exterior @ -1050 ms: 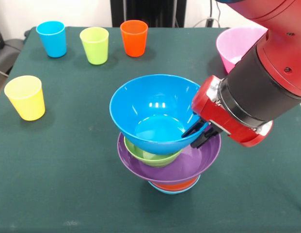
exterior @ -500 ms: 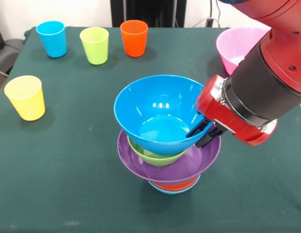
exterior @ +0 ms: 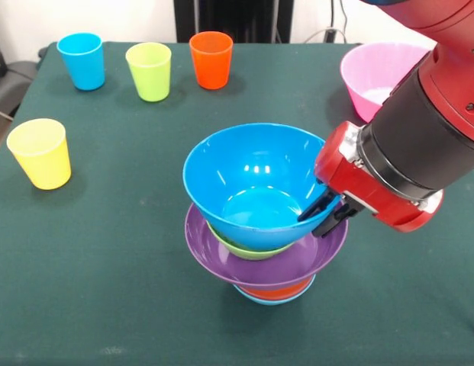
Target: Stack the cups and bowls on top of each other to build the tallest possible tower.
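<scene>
My gripper [exterior: 311,222] is shut on the right rim of the deep blue bowl [exterior: 248,179], with one finger inside and one outside. The bowl is level and sits in, or just above, the small green bowl [exterior: 244,251] at the top of the tower. Under the green one come the wide purple bowl [exterior: 271,265], an orange bowl [exterior: 278,290] and a light-blue bowl [exterior: 256,297] at the bottom. The blue cup [exterior: 82,61], lime green cup [exterior: 149,71] and orange cup [exterior: 211,59] stand in a row at the far edge. The yellow cup [exterior: 40,152] stands alone at the left.
The large pink bowl [exterior: 374,72] sits at the far right, partly behind my arm [exterior: 420,137]. The arm reaches in from the upper right over that corner. The green table cloth [exterior: 107,267] is bare to the left of the tower.
The gripper has carried the deep blue bowl slightly right and down, closer onto the green bowl. The cups and the pink bowl have not moved.
</scene>
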